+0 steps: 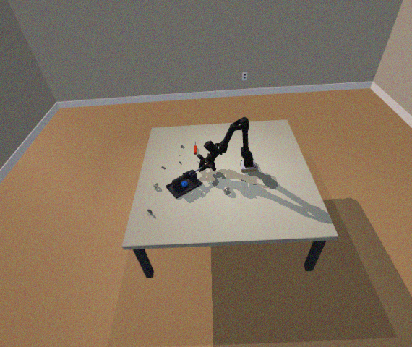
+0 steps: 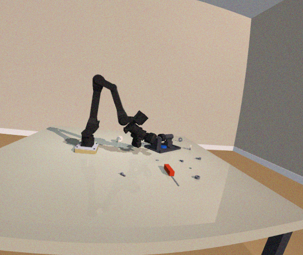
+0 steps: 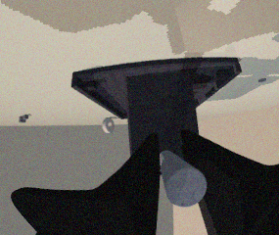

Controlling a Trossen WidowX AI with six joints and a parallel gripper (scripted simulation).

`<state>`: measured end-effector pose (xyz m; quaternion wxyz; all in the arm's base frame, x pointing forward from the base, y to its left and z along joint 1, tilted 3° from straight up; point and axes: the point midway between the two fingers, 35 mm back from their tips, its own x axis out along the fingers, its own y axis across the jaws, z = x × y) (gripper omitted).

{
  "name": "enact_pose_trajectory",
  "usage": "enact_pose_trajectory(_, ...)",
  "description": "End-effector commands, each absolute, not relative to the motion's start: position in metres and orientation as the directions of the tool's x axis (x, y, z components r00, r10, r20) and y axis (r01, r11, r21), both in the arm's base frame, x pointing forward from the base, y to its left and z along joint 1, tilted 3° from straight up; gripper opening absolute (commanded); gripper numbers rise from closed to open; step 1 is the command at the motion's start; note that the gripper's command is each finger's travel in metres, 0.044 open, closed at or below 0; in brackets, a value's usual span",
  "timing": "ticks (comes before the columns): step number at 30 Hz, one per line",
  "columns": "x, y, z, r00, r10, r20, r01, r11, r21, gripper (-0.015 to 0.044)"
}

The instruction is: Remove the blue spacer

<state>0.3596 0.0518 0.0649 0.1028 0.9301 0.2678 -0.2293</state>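
The blue spacer [image 1: 184, 183] [image 2: 163, 146] lies low, flat on the dark base plate [image 1: 176, 194] [image 2: 171, 150] of the housing, off the shaft. The dark housing stands on that plate; its near upright [image 3: 163, 105] fills the middle of the wrist view. My gripper [image 3: 169, 137] is shut on the grey shaft [image 3: 184, 187] [image 1: 198, 170], whose round end shows between the fingers. The gripper is close to the housing's near upright. Other spacers cannot be told apart from the dark parts, and how deep the shaft sits in the housing is hidden.
A red-handled screwdriver [image 1: 195, 150] [image 2: 169, 170] lies beyond the housing. Small screws and nuts, such as one dark nut [image 2: 197, 177], are scattered around. A pale ring [image 1: 156, 185] [image 2: 180, 139] [image 3: 109, 125] and a whitish round part [image 1: 227, 191] [image 2: 118, 138] are also on the table.
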Motion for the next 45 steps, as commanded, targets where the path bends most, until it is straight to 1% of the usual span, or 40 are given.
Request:
enact_pose_trajectory(1, 0.361, 0.054, 0.064, 0.749, 0.454, -0.482, 0.547, -0.835, 0.063, 0.0000)
enact_pose_trajectory(45, 0.375, 0.063, 0.065, 0.750, 0.455, -0.481, 0.547, -0.835, 0.063, 0.0000)
